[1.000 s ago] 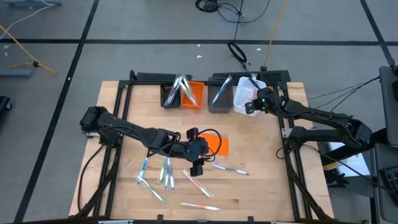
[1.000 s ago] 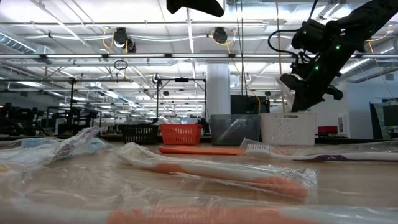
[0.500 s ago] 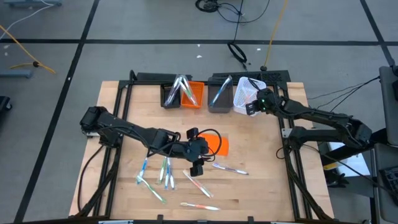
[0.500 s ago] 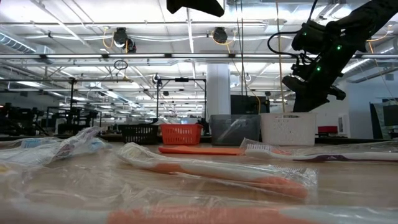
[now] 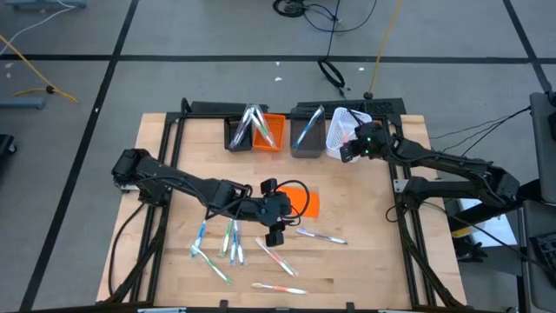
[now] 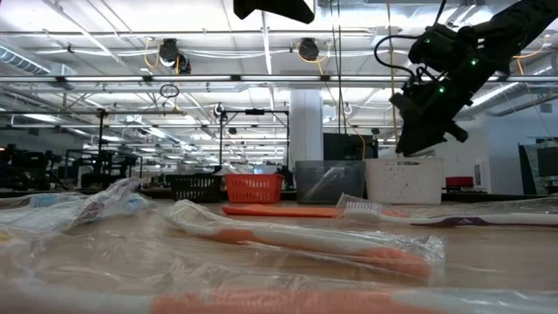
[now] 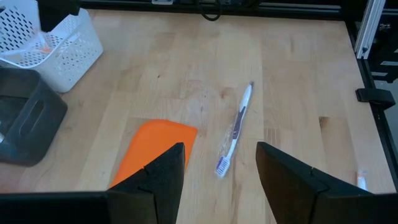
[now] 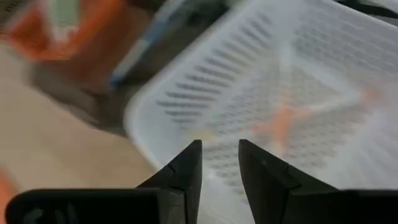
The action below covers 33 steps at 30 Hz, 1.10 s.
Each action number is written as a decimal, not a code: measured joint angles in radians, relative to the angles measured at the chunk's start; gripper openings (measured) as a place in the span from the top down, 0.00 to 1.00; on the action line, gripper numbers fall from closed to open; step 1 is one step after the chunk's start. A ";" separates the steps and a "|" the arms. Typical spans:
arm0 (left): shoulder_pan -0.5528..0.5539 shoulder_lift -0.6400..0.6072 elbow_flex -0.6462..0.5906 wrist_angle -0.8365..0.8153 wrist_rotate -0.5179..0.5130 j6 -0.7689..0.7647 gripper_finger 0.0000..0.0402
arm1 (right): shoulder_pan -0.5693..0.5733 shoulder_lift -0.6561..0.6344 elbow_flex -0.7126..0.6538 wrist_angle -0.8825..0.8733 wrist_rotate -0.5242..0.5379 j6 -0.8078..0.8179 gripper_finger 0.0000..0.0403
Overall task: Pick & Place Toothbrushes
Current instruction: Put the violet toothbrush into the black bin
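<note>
Several toothbrushes (image 5: 230, 239) lie flat on the wooden table near its front, and one (image 7: 235, 129) lies just ahead of my left gripper (image 7: 221, 169). That gripper hovers open above the table's middle (image 5: 280, 224), beside the flat orange sheet (image 7: 152, 152). My right gripper (image 8: 221, 163) hangs open over the white bin (image 5: 340, 129) at the table's far edge, with nothing between its fingers. A toothbrush with orange accents (image 8: 283, 121) lies inside that bin.
A black bin (image 5: 236, 132), an orange bin (image 5: 269, 132) and a grey bin (image 5: 306, 132) stand in a row left of the white bin; toothbrushes stick out of them. Wrapped toothbrushes (image 6: 296, 240) lie close before the low camera. Bare wood lies at the table's right.
My right gripper has stayed above the white bin and has turned a little toward the table's left. The left arm and the toothbrushes on the table have kept still.
</note>
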State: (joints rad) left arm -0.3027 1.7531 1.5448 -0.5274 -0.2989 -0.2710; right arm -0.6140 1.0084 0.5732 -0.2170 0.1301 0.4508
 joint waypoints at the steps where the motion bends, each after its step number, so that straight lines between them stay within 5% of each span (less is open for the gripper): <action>1: 0.000 0.000 0.000 0.000 0.000 0.000 0.50 | 0.000 0.000 0.000 0.026 -0.035 -0.010 0.77; 7: 0.000 0.000 0.000 0.000 0.000 0.000 0.50 | 0.037 0.000 0.000 0.159 -0.306 -0.039 0.77; 12: 0.000 0.000 0.000 -0.001 0.000 0.000 0.50 | 0.157 0.000 -0.003 0.163 -0.397 -0.041 0.77; 20: 0.000 0.000 0.000 -0.010 0.000 0.001 0.50 | 0.437 0.000 -0.081 0.180 -0.397 0.040 0.77; 25: 0.000 0.000 0.000 -0.010 0.000 0.001 0.50 | 0.642 0.000 -0.209 0.340 -0.384 0.149 0.77; 33: 0.000 0.000 0.000 -0.009 0.000 0.007 0.50 | 0.961 0.000 -0.354 0.610 -0.138 0.244 0.77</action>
State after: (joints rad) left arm -0.3027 1.7529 1.5448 -0.5365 -0.2989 -0.2643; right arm 0.3472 1.0084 0.2195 0.3932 -0.0078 0.6952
